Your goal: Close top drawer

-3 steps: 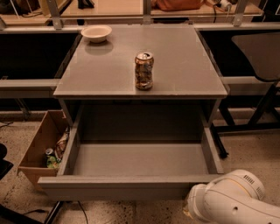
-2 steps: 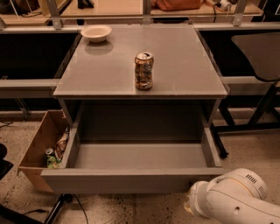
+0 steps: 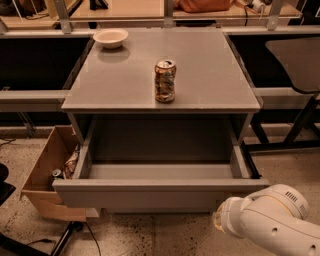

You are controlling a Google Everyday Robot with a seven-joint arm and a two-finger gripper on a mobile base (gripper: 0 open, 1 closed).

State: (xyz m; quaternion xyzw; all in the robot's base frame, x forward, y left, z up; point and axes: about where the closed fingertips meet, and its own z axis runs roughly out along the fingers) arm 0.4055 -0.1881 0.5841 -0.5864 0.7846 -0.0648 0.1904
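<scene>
Camera view: the gripper [image 3: 220,223] sat at the bottom right, at the tip of the white arm [image 3: 270,222]. It was low, just under the right end of the drawer front. It was together, but contact with the front could not be told.

The top drawer [image 3: 155,192] stood pulled out toward the camera, well out of its cabinet. It had a plain flat grey front and a shallow grey box interior with side rails showing. One drawer was in view.

Surface: the cabinet top [image 3: 210,75] was matte grey, flat and roughly square.
- One can [image 3: 165,81] stood upright near the front edge, about mid-width. It had a mottled brown and silver label, and its writing could not be read.
- One bowl [image 3: 110,38], pale cream, sat at the back left corner, well apart from the can.

Room: the floor [image 3: 150,235] was speckled beige terrazzo.
- One cardboard box [image 3: 45,172] sat open on the floor just left of the drawer. It held a second, small can [image 3: 56,173] and some crumpled wrapping.
- A dark cable [image 3: 93,236] ran across the floor below the box.
- A long wood-topped bench [image 3: 130,9] with metal uprights ran across the back.
- A dark tabletop [image 3: 295,55] on black legs stood to the right of the cabinet.
- Grey rails ran out from the cabinet on both sides, with dark space behind them.

No brand or other text was legible anywhere.
</scene>
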